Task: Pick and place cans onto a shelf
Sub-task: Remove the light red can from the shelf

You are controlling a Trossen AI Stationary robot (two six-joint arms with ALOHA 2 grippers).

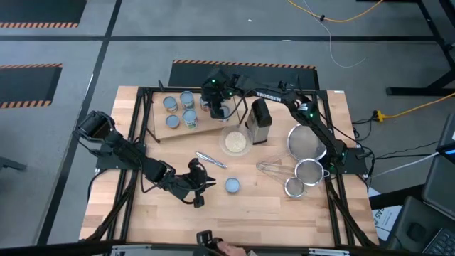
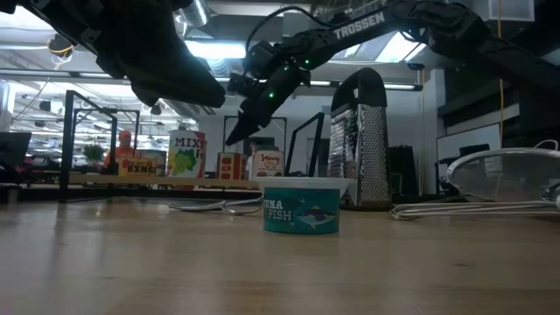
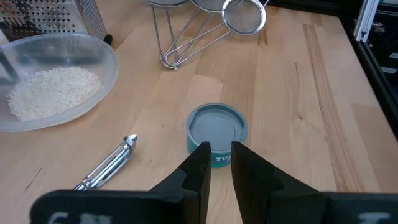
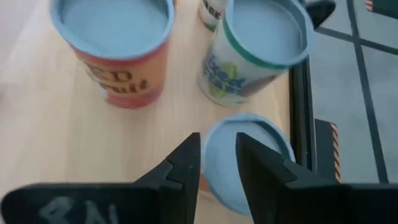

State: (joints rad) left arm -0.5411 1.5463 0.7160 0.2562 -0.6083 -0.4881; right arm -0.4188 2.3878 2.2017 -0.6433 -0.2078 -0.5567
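teal can [image 2: 301, 211] reads "TUNA FISH", arm "TROSSEN"

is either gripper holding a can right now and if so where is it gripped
Neither. The left gripper hovers over the tuna can, fingers narrowly apart with nothing between them. The right gripper hangs above the cans on the shelf, also empty.

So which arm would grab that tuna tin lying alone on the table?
The left. Its hand hovers right beside the tuna tin, fingers slightly apart, while the right hand is far off over the shelf.
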